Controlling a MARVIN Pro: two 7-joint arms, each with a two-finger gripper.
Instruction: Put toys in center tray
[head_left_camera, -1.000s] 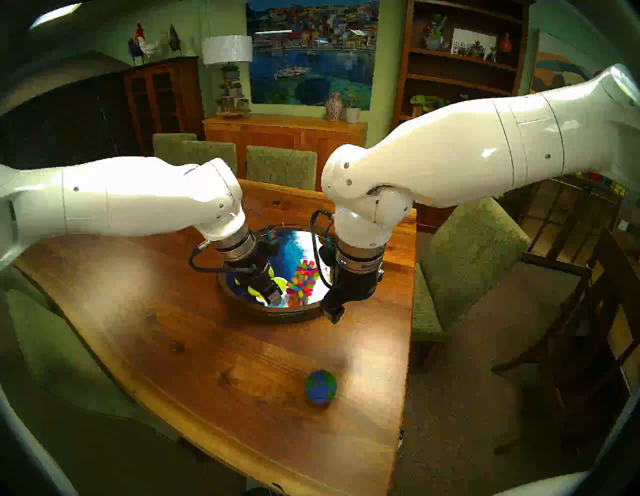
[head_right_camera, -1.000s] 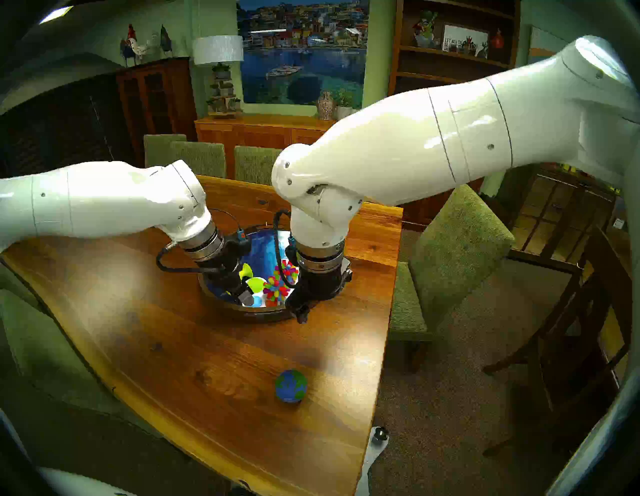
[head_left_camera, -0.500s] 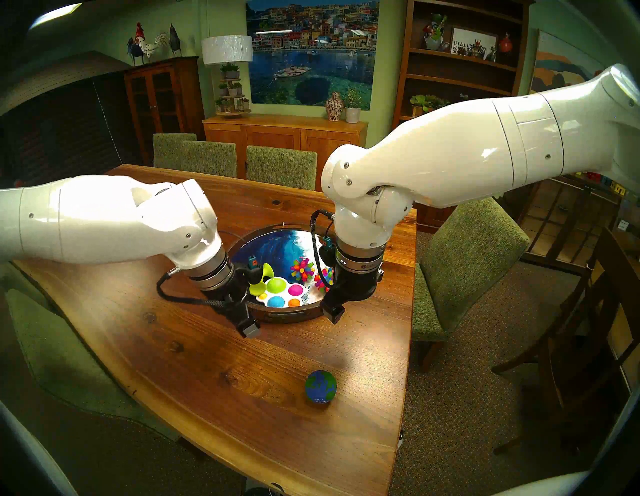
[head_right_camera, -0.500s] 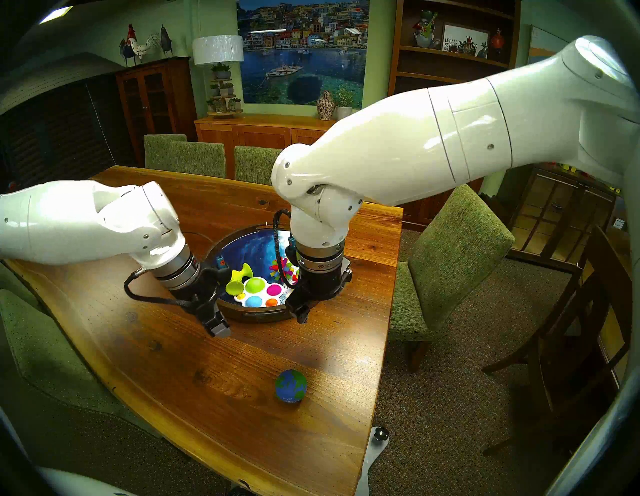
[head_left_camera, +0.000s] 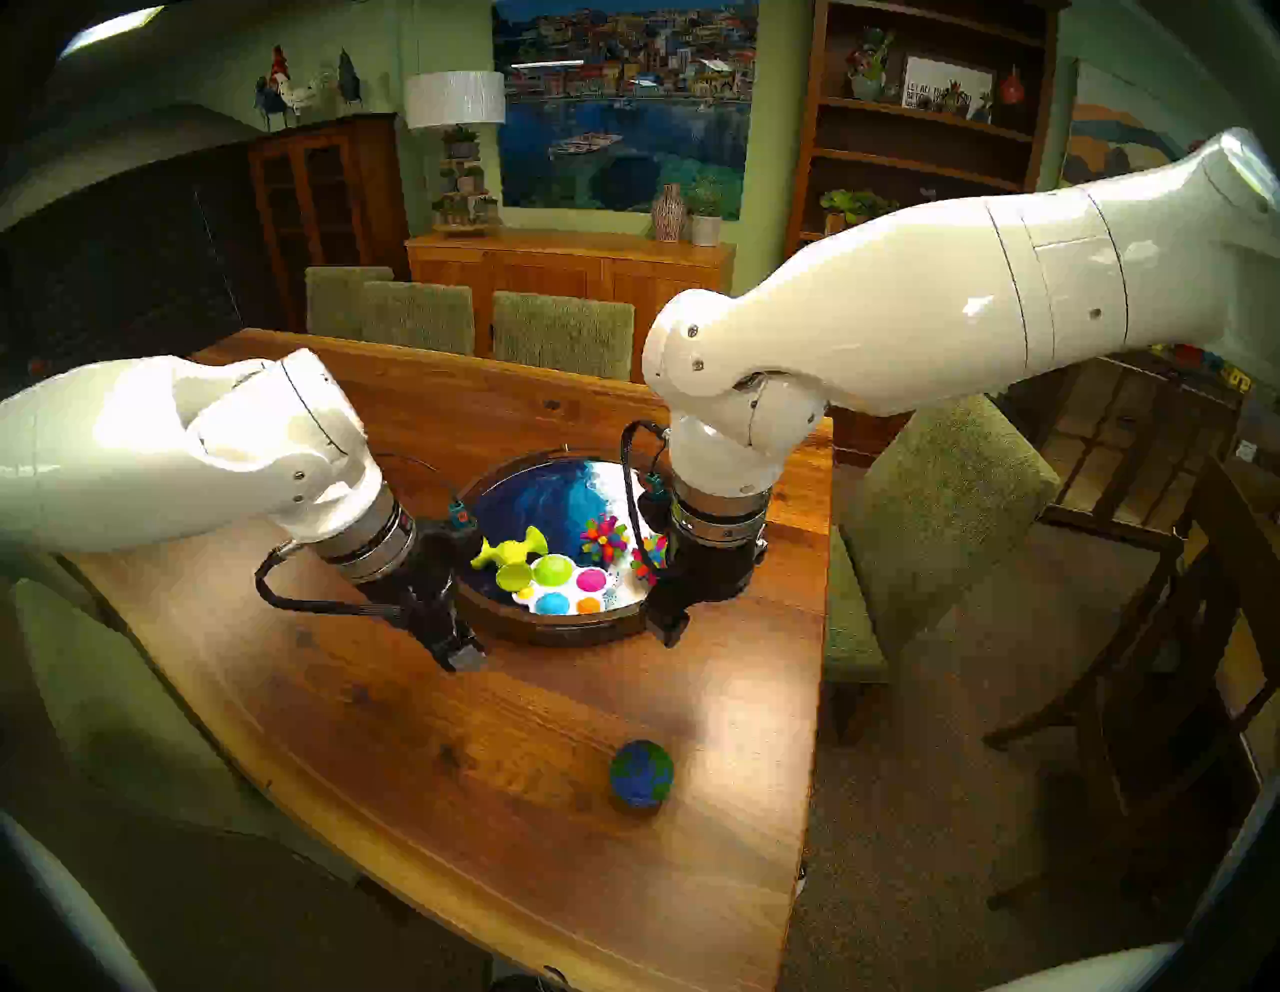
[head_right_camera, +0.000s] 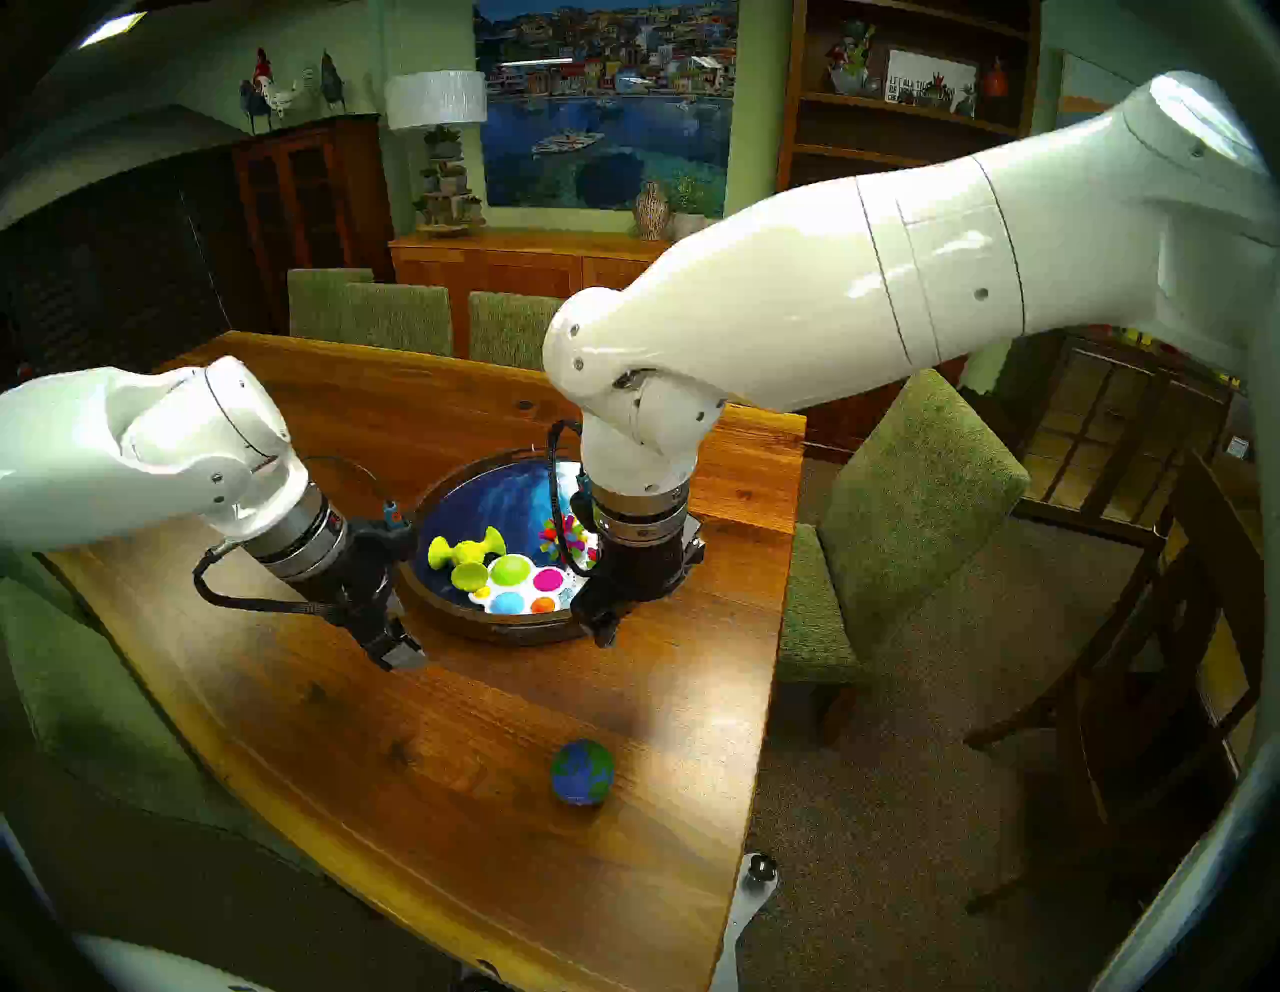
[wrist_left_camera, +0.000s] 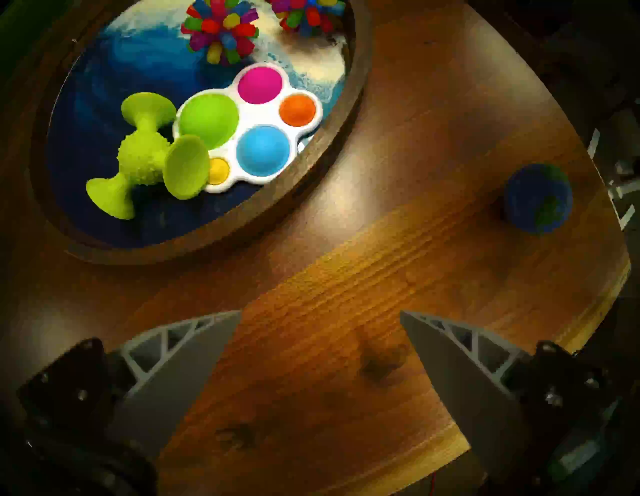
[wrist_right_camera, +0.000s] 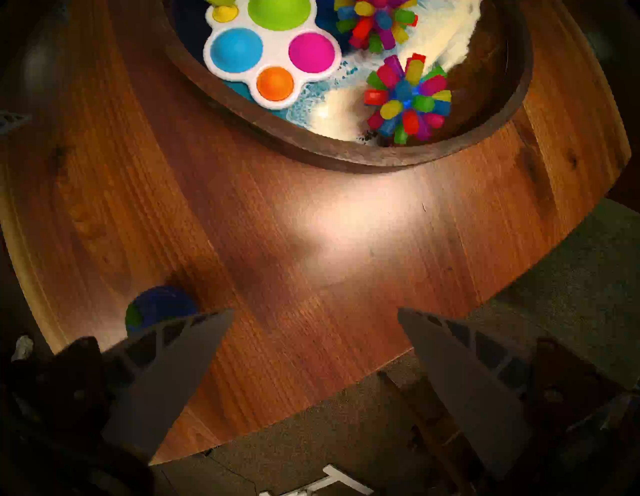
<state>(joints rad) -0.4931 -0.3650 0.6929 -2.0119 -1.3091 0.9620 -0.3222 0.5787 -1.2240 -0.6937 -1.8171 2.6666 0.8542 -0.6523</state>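
The large round dark-rimmed tray with a blue and white ocean base (head_left_camera: 554, 634) holds 4 toys, while the blue-green globe ball (head_left_camera: 641, 774) sits on the wooden table (head_left_camera: 388, 727) well nearer, with the left gripper (wrist_left_camera: 320, 313) and right gripper (wrist_right_camera: 315, 311) both spread, empty, beside the tray.

a wooden table (head_left_camera: 554, 727) fills the middle of the frame, ringed by green upholstered chairs (head_left_camera: 562, 332). a sideboard (head_left_camera: 568, 267) is set against the green back wall, beneath a large harbour picture (head_left_camera: 623, 104). a white-shaded lamp (head_left_camera: 454, 98) is seen upper left, dark bookshelves (head_left_camera: 921, 125) upper right, carpet (head_left_camera: 900, 831) lower right.
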